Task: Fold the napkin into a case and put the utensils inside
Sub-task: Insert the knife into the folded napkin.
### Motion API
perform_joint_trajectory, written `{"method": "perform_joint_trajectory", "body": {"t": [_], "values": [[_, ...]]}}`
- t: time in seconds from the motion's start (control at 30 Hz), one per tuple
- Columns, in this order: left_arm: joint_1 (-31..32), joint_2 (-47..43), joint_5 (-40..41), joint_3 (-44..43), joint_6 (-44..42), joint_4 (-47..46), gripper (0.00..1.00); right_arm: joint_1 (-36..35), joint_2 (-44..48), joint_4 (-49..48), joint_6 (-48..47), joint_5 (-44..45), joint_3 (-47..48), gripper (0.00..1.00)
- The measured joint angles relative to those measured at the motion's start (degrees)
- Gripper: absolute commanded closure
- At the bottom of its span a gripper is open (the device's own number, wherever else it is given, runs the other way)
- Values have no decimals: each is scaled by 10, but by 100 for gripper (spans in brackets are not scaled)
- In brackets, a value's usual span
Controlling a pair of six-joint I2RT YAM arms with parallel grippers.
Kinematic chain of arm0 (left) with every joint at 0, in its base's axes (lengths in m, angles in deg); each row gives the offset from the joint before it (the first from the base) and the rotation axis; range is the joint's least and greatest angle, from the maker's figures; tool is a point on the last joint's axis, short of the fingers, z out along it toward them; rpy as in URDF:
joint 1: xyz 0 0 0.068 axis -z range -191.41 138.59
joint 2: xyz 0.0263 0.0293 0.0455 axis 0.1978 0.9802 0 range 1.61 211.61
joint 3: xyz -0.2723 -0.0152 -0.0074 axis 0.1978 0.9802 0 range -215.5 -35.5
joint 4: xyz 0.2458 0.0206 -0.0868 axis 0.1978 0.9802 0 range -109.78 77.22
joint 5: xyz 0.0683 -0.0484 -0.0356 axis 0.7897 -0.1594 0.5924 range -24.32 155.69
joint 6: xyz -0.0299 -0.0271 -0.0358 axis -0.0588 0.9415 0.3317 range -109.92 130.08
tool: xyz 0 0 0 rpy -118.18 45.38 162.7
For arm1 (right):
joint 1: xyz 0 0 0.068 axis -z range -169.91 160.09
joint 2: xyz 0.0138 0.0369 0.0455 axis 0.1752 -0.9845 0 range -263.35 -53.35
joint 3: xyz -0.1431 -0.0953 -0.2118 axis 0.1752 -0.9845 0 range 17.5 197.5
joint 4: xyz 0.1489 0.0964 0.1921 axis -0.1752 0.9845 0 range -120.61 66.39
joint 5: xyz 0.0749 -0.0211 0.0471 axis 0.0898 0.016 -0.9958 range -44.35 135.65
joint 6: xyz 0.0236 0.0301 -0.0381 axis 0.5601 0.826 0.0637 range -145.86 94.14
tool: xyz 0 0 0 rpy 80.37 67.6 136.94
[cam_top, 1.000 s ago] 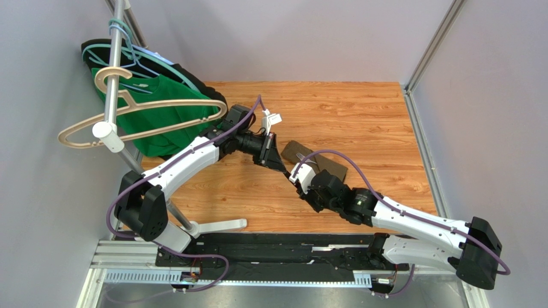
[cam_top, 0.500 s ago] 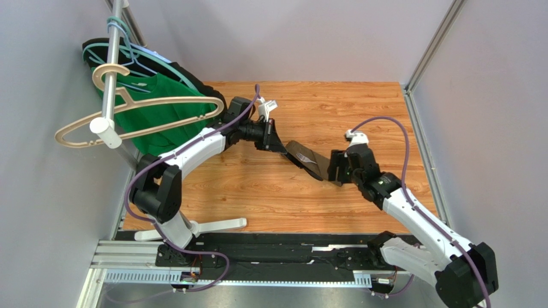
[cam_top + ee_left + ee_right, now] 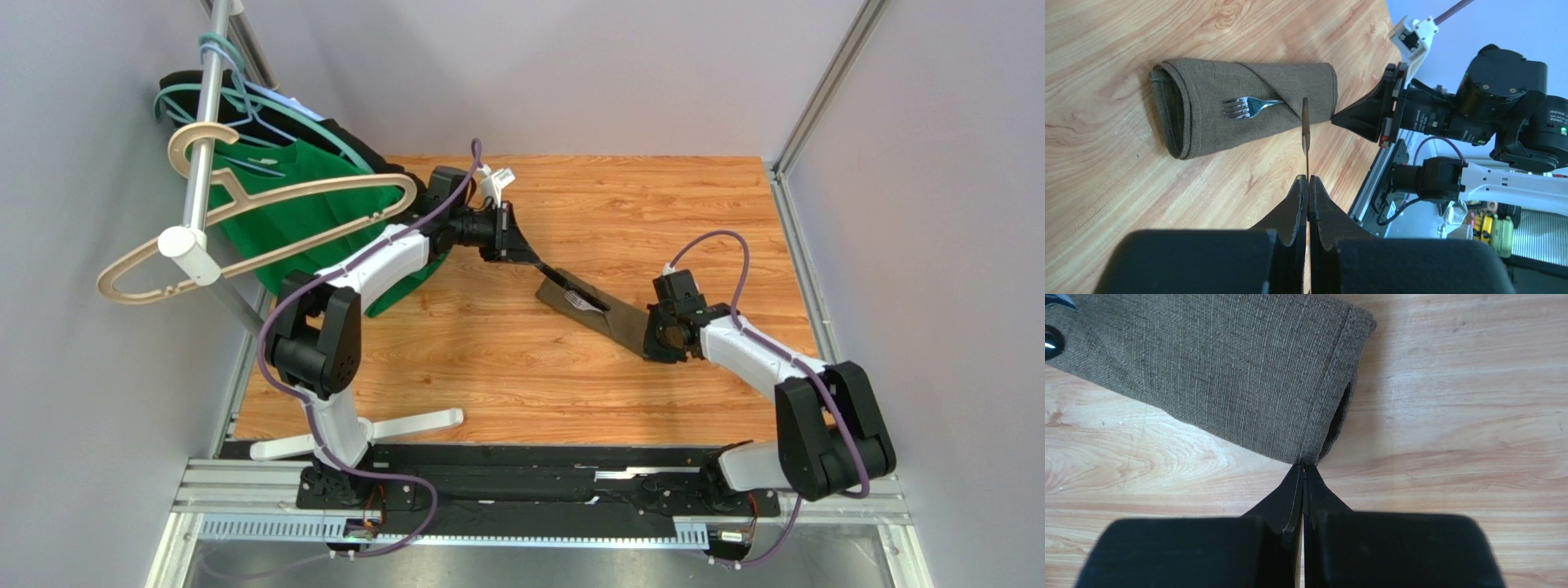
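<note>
The napkin (image 3: pixel 610 319), olive-brown, lies folded into a narrow case (image 3: pixel 1229 79) at mid-table. A fork (image 3: pixel 1244 108) sticks tines-out from its diagonal fold, and shows as a silvery glint, the fork (image 3: pixel 577 294), from above. My left gripper (image 3: pixel 536 262) is shut on a slim utensil (image 3: pixel 1305 131) seen edge-on, whose far end reaches the case's fold. Its jaws (image 3: pixel 1308 179) press flat on the blade. My right gripper (image 3: pixel 650 342) sits at the case's right end, shut on the corner hem of the napkin (image 3: pixel 1217 367), where the pouch mouth gapes; its tips (image 3: pixel 1303 467) meet at that hem.
A green shirt (image 3: pixel 288 221) and a black garment (image 3: pixel 374 159) hang on hangers from a metal rack pole (image 3: pixel 202 135) at the back left. A beige hanger (image 3: pixel 264 196) juts toward the table. The rack's white foot (image 3: pixel 393 429) lies near the front edge. Grey walls enclose three sides.
My right arm swung from the case's near left side round to its right end, opened, then shut on the corner. The left gripper drew back with its utensil. The rack swayed.
</note>
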Motion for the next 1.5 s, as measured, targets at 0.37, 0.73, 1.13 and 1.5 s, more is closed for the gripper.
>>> {"method": "perform_joint_trajectory", "body": {"t": [0.37,0.73,1.13,1.5], "values": [[6,0,29,0,11,-11,100,1,18,16,0,-19,21,100],[14,0,61,0,20,-14,100,1,-50,-6,0,-15,66,100],[70,-2,138,61,81,-117,100,40,-67,-7,11,16,50,100],[71,-2,144,83,102,-181,100,79,-56,18,8,21,47,100]]}}
